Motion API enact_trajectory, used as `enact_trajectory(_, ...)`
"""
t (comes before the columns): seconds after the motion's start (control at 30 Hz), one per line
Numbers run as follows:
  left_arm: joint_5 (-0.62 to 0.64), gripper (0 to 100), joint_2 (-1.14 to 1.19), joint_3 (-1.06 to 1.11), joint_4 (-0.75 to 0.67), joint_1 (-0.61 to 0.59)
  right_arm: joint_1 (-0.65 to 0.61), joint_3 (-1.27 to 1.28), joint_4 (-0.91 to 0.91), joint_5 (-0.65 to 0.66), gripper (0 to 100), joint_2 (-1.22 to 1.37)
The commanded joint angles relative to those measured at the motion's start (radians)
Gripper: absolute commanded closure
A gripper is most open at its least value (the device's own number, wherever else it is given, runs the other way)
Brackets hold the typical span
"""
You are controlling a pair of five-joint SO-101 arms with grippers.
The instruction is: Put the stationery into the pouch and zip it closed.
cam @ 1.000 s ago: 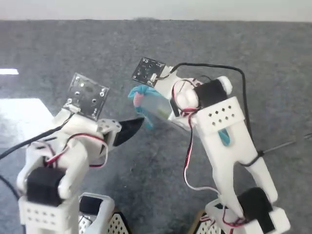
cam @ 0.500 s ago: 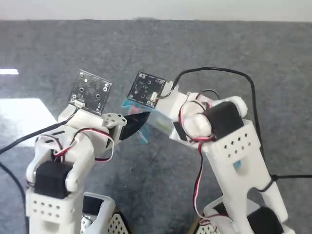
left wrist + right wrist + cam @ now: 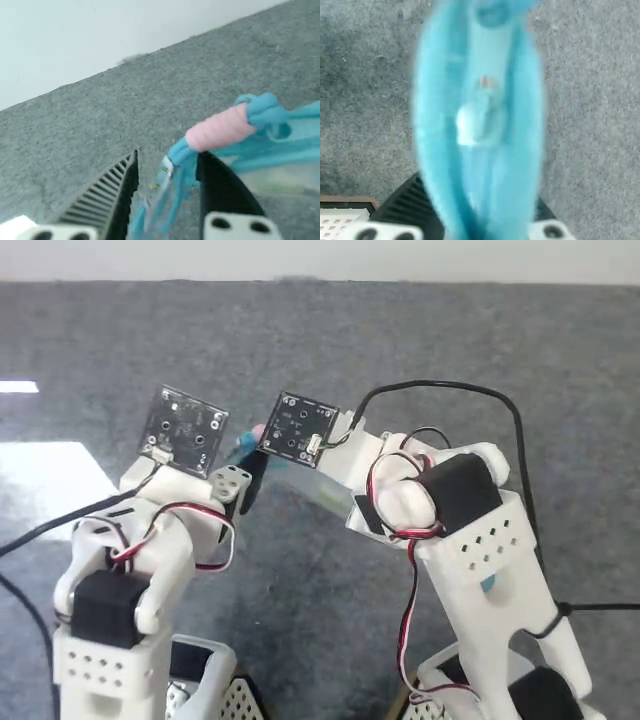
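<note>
Grey felt-like tabletop [image 3: 120, 340], pale wall [image 3: 75, 35] along its far edge. Pouch [image 3: 480, 125]: translucent light blue, with a pink wrap [image 3: 220, 131] on its blue tassel [image 3: 175, 160]. It is held off the surface, pinched by the right gripper [image 3: 475, 210]. Left gripper [image 3: 167, 195] fingers are spread either side of the tassel strands.

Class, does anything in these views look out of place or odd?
The pouch is off the table, clamped in the right gripper, its mouth apparently gaping; its pink-beaded zip pull dangles between the open fingers of the left gripper.
</note>
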Motion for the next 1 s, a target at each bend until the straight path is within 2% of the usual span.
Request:
enact_trajectory(0.0, -0.015, 90, -0.012, -0.038, -0.031, -0.026, -0.002, -0.009, 0.033, -0.009, 99.0, -0.056)
enact_trajectory(0.13, -0.017, 95, -0.011, -0.030, -0.051, -0.114, 0.010, -0.017, 0.038, -0.009, 99.0, -0.058)
enact_trajectory(0.3, -0.063, 95, -0.009, -0.028, -0.064, -0.190, 0.058, -0.035, 0.038, 0.014, 99.0, -0.125)
enact_trajectory(0.6, -0.086, 96, -0.009, 0.101, -0.124, -0.169, 0.064, -0.118, 0.036, -0.020, 99.0, -0.199)
enact_trajectory(0.8, -0.086, 96, -0.009, 0.101, -0.114, -0.107, -0.039, -0.226, 0.038, -0.043, 99.1, -0.209)
enact_trajectory(0.97, -0.087, 96, -0.009, 0.147, -0.150, -0.107, -0.054, -0.267, 0.039, -0.072, 99.1, -0.211)
